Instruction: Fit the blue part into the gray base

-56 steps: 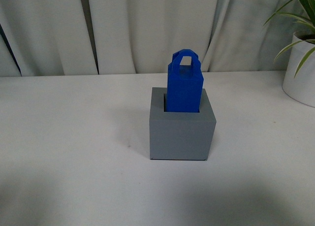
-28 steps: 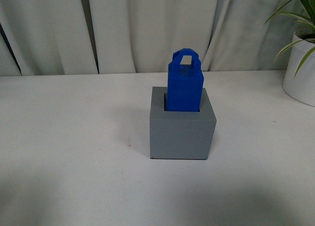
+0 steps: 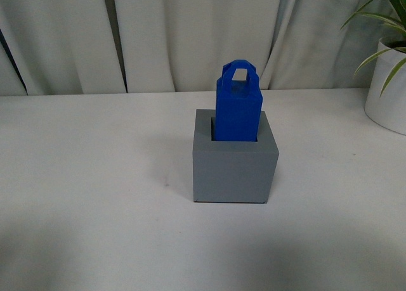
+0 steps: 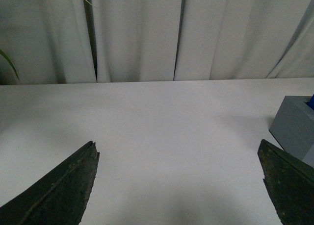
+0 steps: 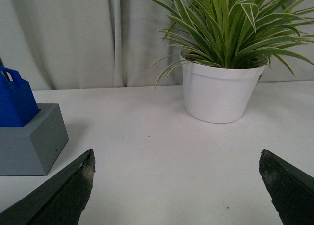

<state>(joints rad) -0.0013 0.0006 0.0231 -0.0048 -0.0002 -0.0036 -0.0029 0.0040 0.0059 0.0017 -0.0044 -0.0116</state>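
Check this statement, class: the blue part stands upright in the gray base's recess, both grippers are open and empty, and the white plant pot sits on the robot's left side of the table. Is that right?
One detail is wrong. The white plant pot sits on the robot's right, as the front view shows. The rest holds: the blue part stands upright in the gray base, and the left gripper and right gripper are open and empty.

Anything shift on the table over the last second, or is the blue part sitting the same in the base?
Nothing visibly changed. The blue part stands upright in the gray base as before, and both end effectors, left and right, are open and clear of it.
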